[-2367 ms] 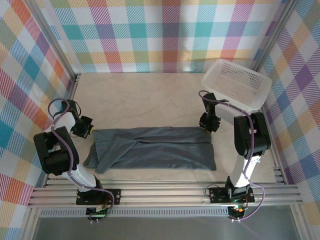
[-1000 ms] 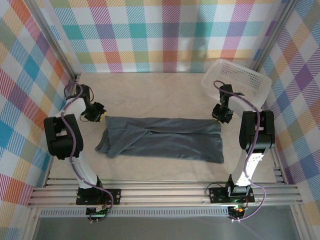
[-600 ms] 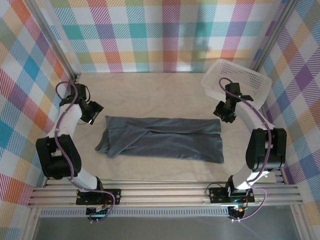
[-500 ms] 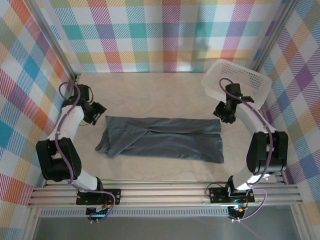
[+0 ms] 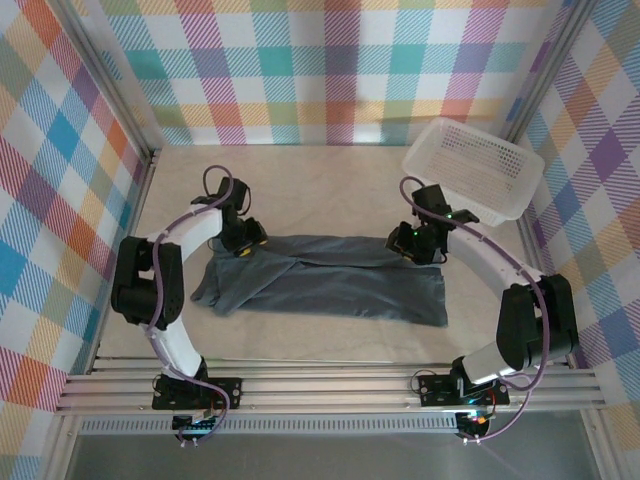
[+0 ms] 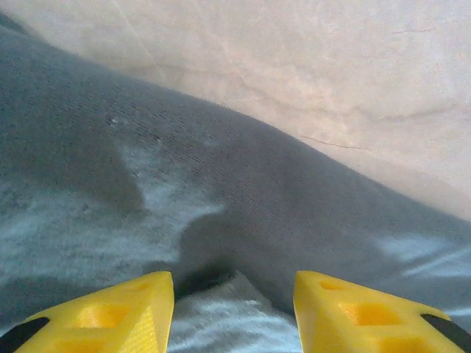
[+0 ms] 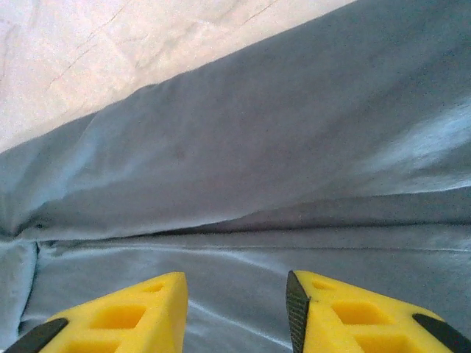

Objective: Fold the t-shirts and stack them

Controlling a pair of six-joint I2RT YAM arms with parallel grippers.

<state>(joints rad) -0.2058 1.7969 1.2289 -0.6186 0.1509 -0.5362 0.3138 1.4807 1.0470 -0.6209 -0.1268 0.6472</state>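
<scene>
One dark charcoal-grey t-shirt point(image 5: 320, 282) lies folded into a long strip across the middle of the table. My left gripper point(image 5: 243, 240) is low over its far left corner. In the left wrist view the yellow fingers point(image 6: 110, 312) stand apart, open, with a small ridge of the t-shirt point(image 6: 221, 184) rising between them. My right gripper point(image 5: 412, 243) is over the far right part of the strip. In the right wrist view it point(image 7: 235, 298) is open just above the t-shirt point(image 7: 257, 147), near a lengthwise fold line, and holds nothing.
A white perforated basket point(image 5: 470, 165) sits at the back right corner, just behind the right arm. Bare beige tabletop point(image 5: 320, 190) stretches behind the shirt. Metal frame rails point(image 5: 320, 392) run along the near edge, and checked walls close in on three sides.
Both arms have swung inward from near the shirt's ends to its far edge. Both pairs of jaws have widened. Over the last second the shirt has stayed in place.
</scene>
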